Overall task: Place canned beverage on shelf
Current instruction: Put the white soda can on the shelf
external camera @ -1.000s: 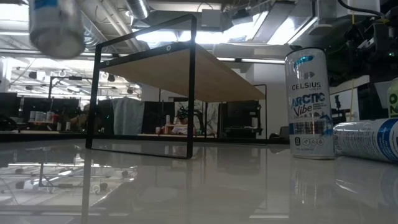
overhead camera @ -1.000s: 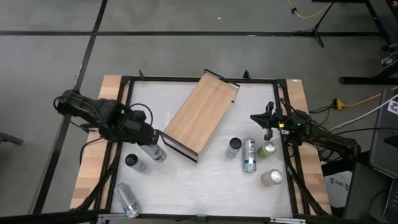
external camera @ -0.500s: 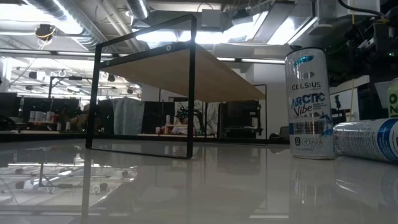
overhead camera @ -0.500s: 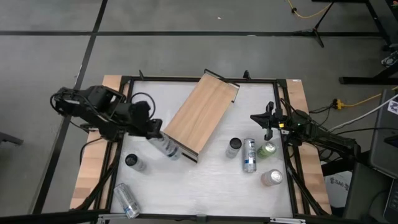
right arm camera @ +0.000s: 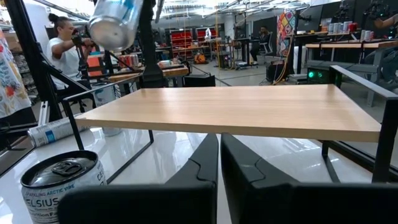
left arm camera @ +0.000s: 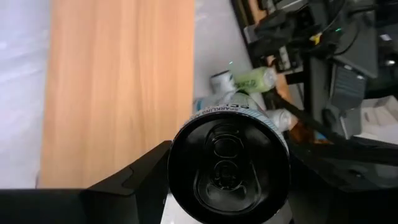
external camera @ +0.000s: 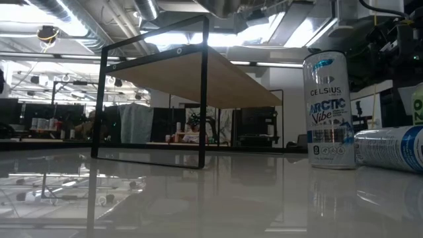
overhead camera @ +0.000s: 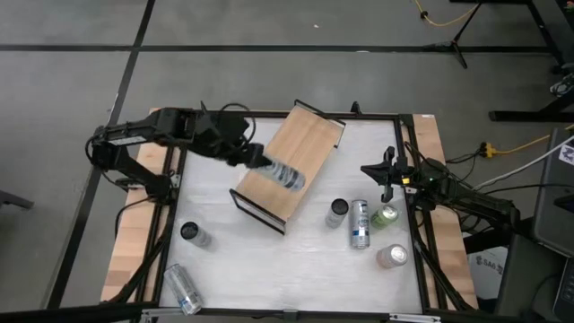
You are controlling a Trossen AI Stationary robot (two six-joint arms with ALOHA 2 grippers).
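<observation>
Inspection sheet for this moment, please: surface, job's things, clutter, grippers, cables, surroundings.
Surface: white tabletop, glossy.
Job's things: shelf stands askew on the tabletop; a can is held tilted above its board, not set down.
Clutter: four cans by the right side, one lying; two cans at the left, one lying.
Grippers: left gripper grips the can over the shelf; right gripper waits shut at the right edge.
Cables: yellow cord on the floor.
Surroundings: a person beyond the table.

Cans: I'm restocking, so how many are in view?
7: one can in the left gripper over the shelf; two front-left; four right.
</observation>
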